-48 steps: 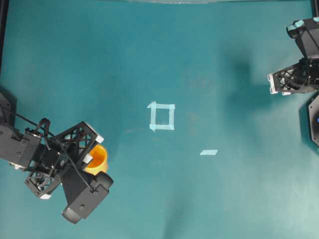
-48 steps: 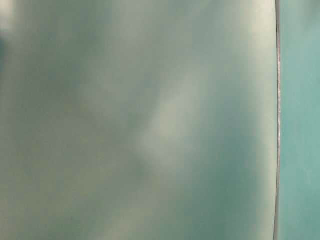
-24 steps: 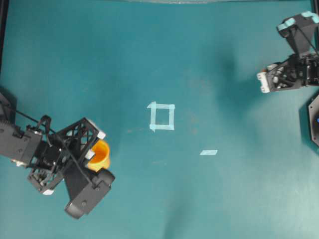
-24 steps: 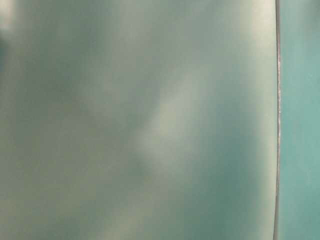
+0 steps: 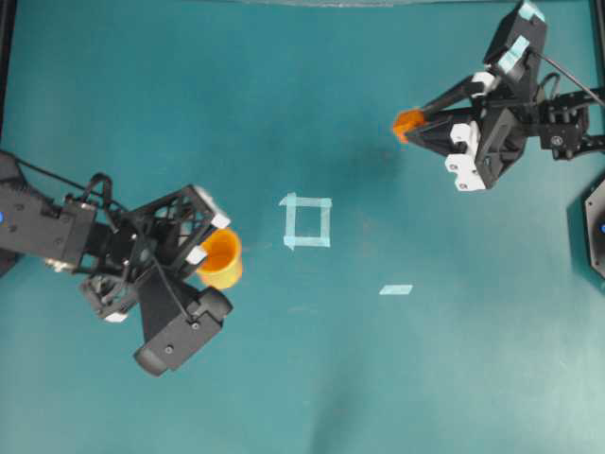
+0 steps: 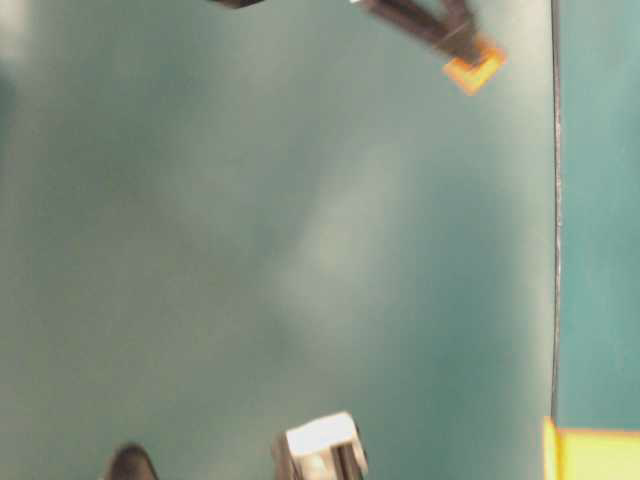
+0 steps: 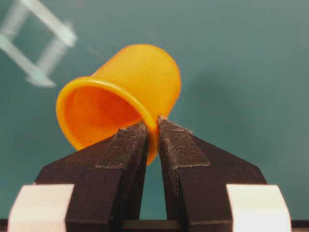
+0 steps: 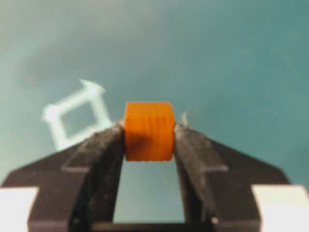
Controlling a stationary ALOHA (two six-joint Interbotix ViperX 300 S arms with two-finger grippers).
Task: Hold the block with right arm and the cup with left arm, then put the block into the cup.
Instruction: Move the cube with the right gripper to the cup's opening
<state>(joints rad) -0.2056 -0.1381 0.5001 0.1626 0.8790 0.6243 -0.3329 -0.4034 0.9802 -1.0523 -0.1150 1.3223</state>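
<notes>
The orange cup (image 5: 221,257) hangs at the left of the overhead view, left of the tape square. My left gripper (image 5: 210,238) is shut on its rim; in the left wrist view the cup (image 7: 130,89) is tilted, mouth toward the camera, with the wall pinched between the black pads (image 7: 130,145). The small orange block (image 5: 408,123) is up at the right, held by my right gripper (image 5: 412,124). In the right wrist view the block (image 8: 148,130) sits clamped between both fingertips above the mat. The table-level view shows the block (image 6: 472,68) at the top.
A pale tape square (image 5: 306,221) marks the mat's middle, with a short tape strip (image 5: 396,289) to its lower right. The green mat (image 5: 312,378) spreads all around. A black base (image 5: 596,225) sits at the right edge.
My right arm has swung in from the right edge toward the middle with the block at its tips. My left arm has carried the cup up and rightward in the overhead view.
</notes>
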